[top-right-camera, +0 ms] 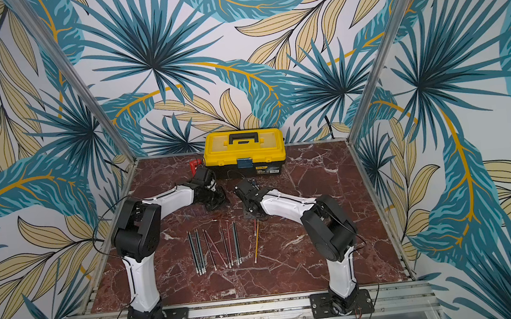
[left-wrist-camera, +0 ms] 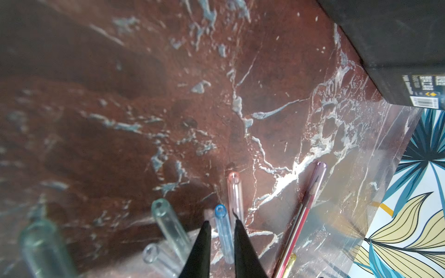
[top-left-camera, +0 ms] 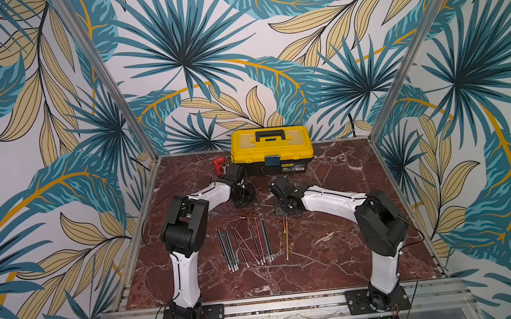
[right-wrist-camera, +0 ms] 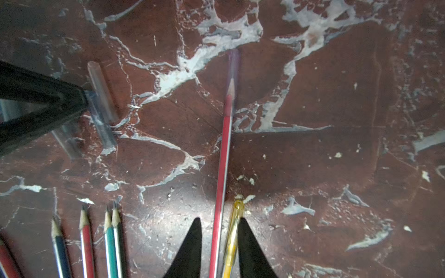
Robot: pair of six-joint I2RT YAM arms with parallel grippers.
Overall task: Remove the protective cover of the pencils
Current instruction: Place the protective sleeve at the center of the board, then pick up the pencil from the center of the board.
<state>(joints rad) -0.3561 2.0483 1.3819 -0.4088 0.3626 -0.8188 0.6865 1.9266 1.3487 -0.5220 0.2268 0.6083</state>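
While both stand slightly parted | left hand straddles blue cap | right hand straddles red pencil, yellow-capped pencil

Tabletop is rocking dark red marble with white veining. Wallpaper is going all teal fronds and tan leaves on white. Toolbox at 12 o'clock is sporting a yellow lid over black. Pencils are showing grey-green and red, with the yellow pencil at their 3 o'clock. Caps are looking see-through: blue cap, pink cap, purple cap, yellow cap.
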